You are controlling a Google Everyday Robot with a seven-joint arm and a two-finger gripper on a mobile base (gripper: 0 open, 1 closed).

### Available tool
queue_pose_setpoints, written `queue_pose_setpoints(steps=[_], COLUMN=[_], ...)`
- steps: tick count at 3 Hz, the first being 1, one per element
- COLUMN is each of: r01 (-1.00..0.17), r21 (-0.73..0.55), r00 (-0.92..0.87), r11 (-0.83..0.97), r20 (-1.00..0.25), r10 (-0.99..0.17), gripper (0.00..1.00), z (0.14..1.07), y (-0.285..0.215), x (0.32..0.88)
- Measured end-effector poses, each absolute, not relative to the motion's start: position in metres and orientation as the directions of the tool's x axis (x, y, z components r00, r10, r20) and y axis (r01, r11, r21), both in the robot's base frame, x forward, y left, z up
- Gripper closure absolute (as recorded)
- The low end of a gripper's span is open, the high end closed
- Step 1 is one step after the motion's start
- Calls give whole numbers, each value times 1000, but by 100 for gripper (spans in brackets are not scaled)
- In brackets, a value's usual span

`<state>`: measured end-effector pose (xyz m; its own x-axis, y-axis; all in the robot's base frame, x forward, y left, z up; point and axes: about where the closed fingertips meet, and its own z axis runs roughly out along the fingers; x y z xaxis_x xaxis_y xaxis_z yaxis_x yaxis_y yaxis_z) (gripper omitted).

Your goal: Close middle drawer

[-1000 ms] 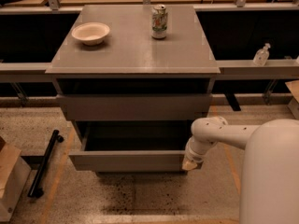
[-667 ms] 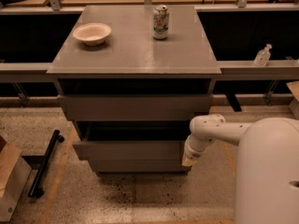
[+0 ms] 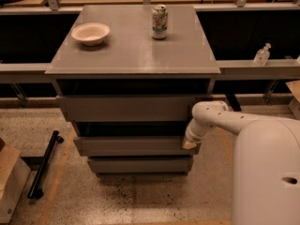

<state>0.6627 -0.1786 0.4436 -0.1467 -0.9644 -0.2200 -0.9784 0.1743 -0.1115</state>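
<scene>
Floor first, far left: a cardboard box (image 3: 9, 182) pokes into view at the edge, and just beside it a black bar (image 3: 44, 165) lies at a slant on the speckled ground. Moving across, the grey desk (image 3: 136, 55) fills the centre. On its top, towards the back left corner, there's a pale bowl (image 3: 90, 33), upright. Further right stands a drinks can (image 3: 159, 21), upright too and well apart from the bowl.

Down the front go three grey fronts. The top drawer (image 3: 131, 108) has the tallest face. Below a dark strip comes the middle drawer (image 3: 126, 146), wide and shallow, with only its plain flat front on show. It sits a touch forward of the lowest drawer (image 3: 140, 164), which is slightly narrower and tucked beneath.

Now the right end of that middle front, and here's the tool (image 3: 190, 144), its tan tip right up against the face of the drawer near the corner. Whether it is spread or pressed together cannot be told from this angle. The white arm (image 3: 211, 118) bends down to it from an elbow beside the desk's right edge. The robot's big white body (image 3: 267, 172) takes up the lower right. Up behind, on a ledge to the right, stands a small clear bottle (image 3: 261, 55).
</scene>
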Motion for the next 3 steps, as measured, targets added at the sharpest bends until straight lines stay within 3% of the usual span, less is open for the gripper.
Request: queue_pose_setpoints(steps=[3], r01=[-981], r21=[-98], r00=[-145], r11=[170], r20=[-219], r10=[-965], gripper=[12], z=[436], y=[-176], x=[659])
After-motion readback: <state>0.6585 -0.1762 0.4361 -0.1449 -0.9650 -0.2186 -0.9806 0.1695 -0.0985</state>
